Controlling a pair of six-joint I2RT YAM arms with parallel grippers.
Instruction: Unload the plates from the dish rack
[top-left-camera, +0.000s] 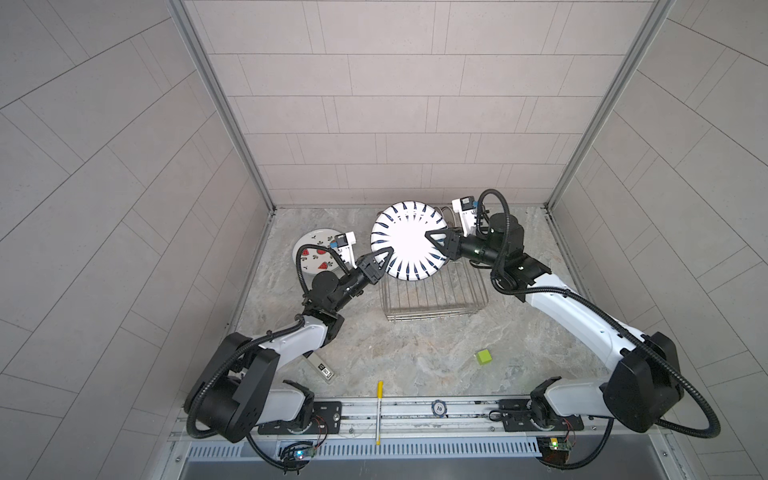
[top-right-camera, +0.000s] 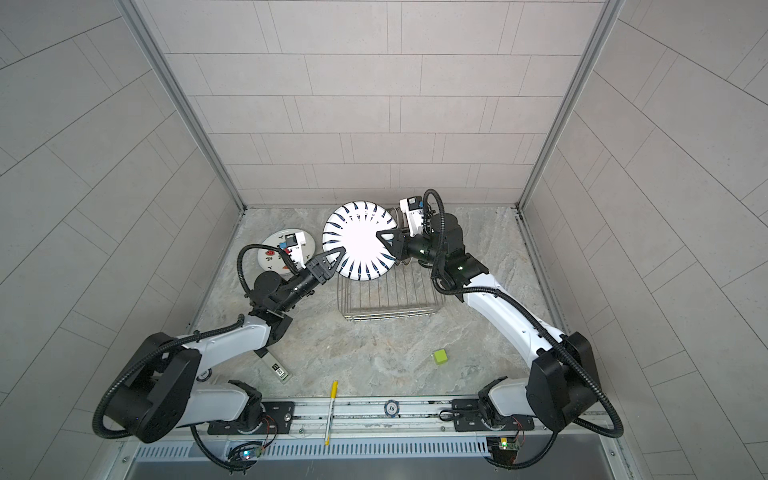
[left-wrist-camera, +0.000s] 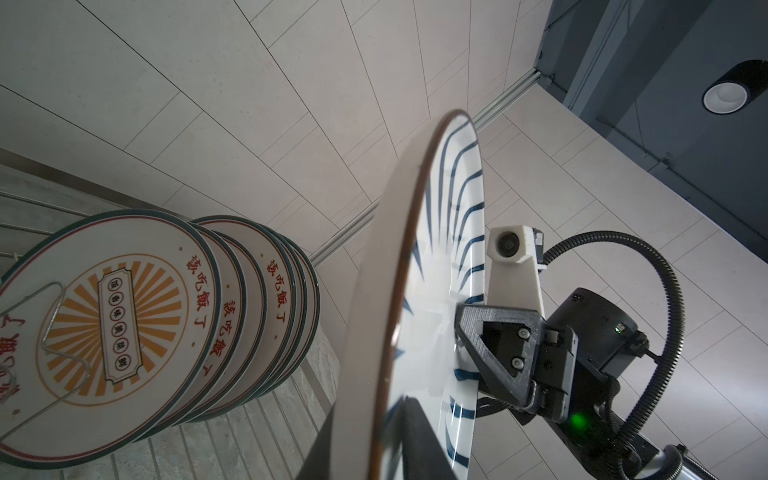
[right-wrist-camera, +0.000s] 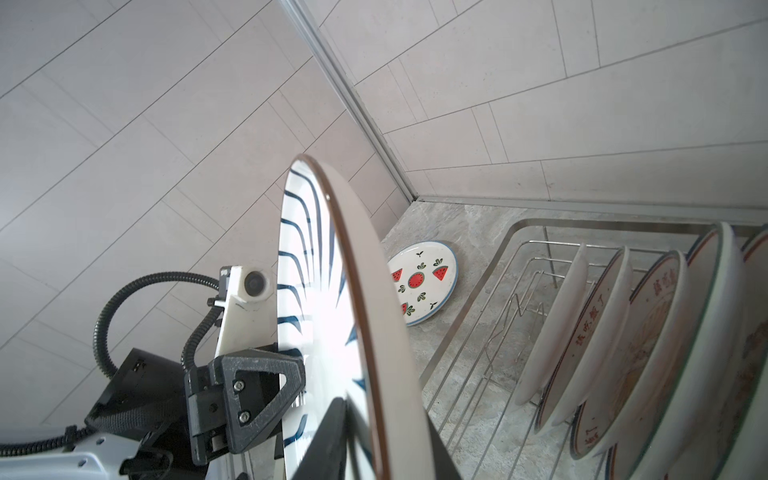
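Note:
A white plate with dark-blue radial stripes (top-left-camera: 409, 241) (top-right-camera: 359, 241) hangs tilted above the back of the silver wire dish rack (top-left-camera: 436, 299) (top-right-camera: 390, 303), between both grippers. My left gripper (top-left-camera: 384, 257) (left-wrist-camera: 374, 440) is shut on the plate's near-left rim. My right gripper (top-left-camera: 430, 241) (right-wrist-camera: 374, 440) straddles the opposite rim, one finger on each face; whether it still presses does not show. Several white plates with orange sunburst centres and red characters (left-wrist-camera: 124, 332) (right-wrist-camera: 623, 332) stand upright in the rack (right-wrist-camera: 519, 232). A watermelon-print plate (top-left-camera: 316, 253) (right-wrist-camera: 424, 282) lies flat on the table at back left.
A green cube (top-left-camera: 483, 356) sits on the marble table at front right. A yellow pen (top-left-camera: 379, 411) and a round "10" chip (top-left-camera: 439, 407) lie on the front rail. A small grey bar (top-left-camera: 322, 368) lies beside the left arm. Tiled walls enclose the back and sides.

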